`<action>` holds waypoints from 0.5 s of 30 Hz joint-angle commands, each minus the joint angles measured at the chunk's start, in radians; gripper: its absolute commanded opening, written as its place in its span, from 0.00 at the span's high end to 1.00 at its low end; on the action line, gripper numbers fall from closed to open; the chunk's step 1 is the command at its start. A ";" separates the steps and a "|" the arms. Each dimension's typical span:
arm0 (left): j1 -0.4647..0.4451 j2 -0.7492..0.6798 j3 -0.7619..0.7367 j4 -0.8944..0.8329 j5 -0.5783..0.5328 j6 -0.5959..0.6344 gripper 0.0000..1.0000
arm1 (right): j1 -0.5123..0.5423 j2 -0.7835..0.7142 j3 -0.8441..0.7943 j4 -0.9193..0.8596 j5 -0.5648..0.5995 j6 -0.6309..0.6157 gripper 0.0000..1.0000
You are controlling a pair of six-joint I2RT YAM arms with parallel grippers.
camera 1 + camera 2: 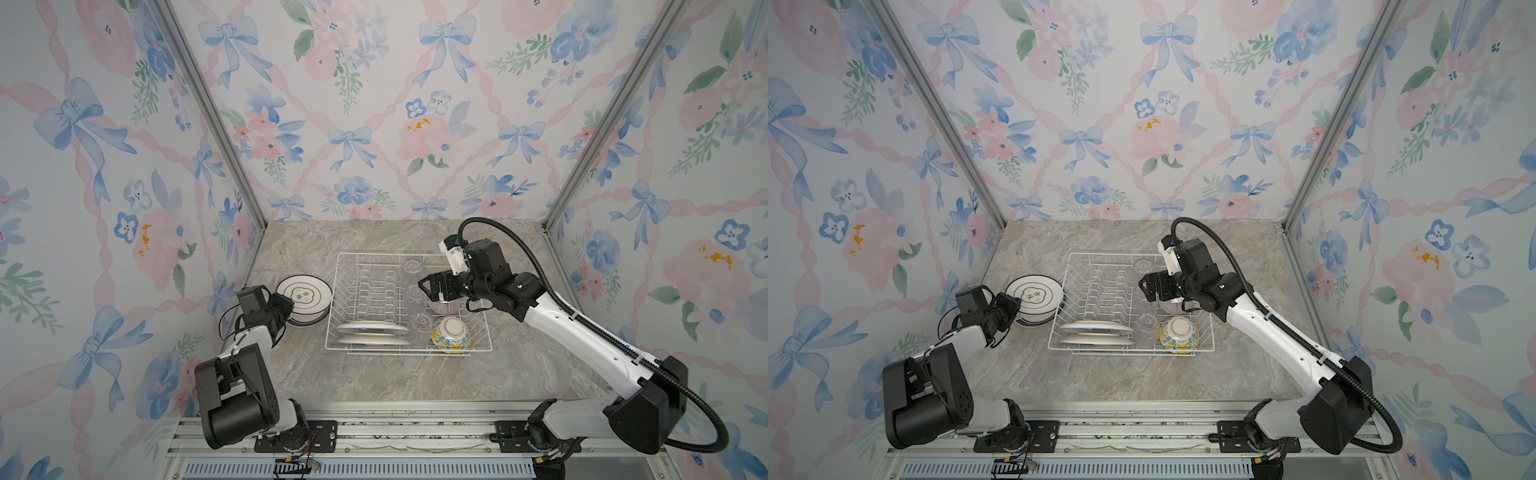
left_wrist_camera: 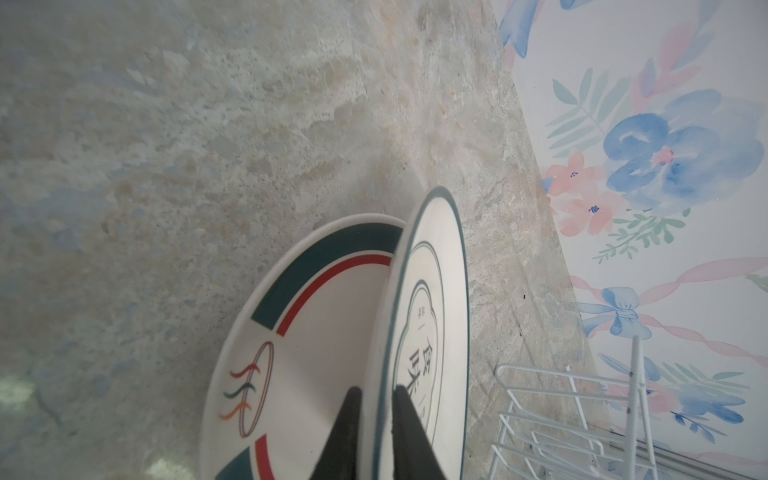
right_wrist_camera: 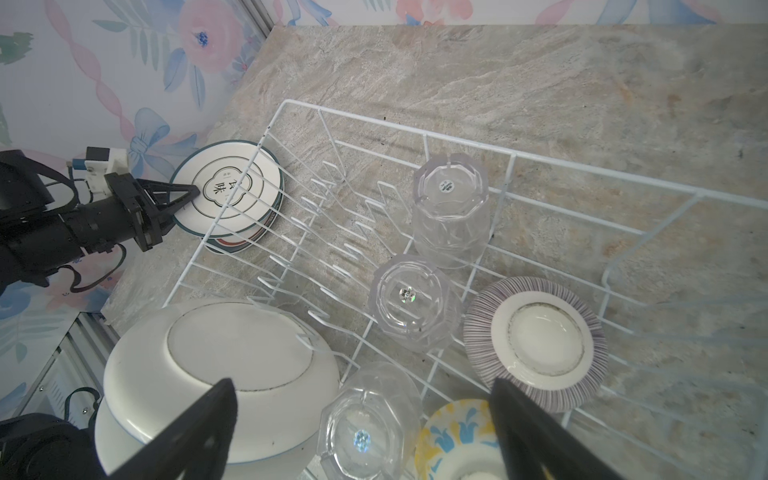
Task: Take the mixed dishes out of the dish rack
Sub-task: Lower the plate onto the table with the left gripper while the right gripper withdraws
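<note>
Black fingers (image 3: 208, 415) of the right gripper (image 3: 361, 380) fill the front of its wrist view. They are spread wide with nothing held, hovering above the right half of the dish rack (image 1: 376, 286). Below them, inside the rack, three clear glasses (image 3: 413, 303) stand upside down in a row running front to back. Right of that row a purple-striped bowl (image 3: 536, 343) lies upside down, and a yellow-blue patterned bowl (image 1: 451, 332) sits in the rack's near right corner. Two white plates (image 1: 374, 341) lean together in its near left corner.

Just left of the rack, on the marble counter (image 1: 374, 374), lies a stack of plates. A green-and-red rimmed plate (image 2: 299, 353) is underneath and a plate with printed characters (image 2: 432, 332) is tilted on top. The left gripper (image 2: 378, 388) straddles that top plate's rim, one finger on each side. Whether the fingers press the rim or stand just off it cannot be told.
</note>
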 commanded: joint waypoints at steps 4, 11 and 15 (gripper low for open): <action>0.003 -0.012 -0.022 -0.024 -0.010 0.040 0.72 | 0.018 0.018 0.037 -0.044 0.041 -0.035 0.03; 0.003 -0.059 -0.047 -0.074 -0.037 0.060 0.51 | 0.045 0.034 0.038 -0.051 0.047 -0.068 0.03; 0.001 -0.084 -0.056 -0.108 -0.056 0.066 0.07 | 0.062 0.043 0.036 -0.054 0.055 -0.094 0.03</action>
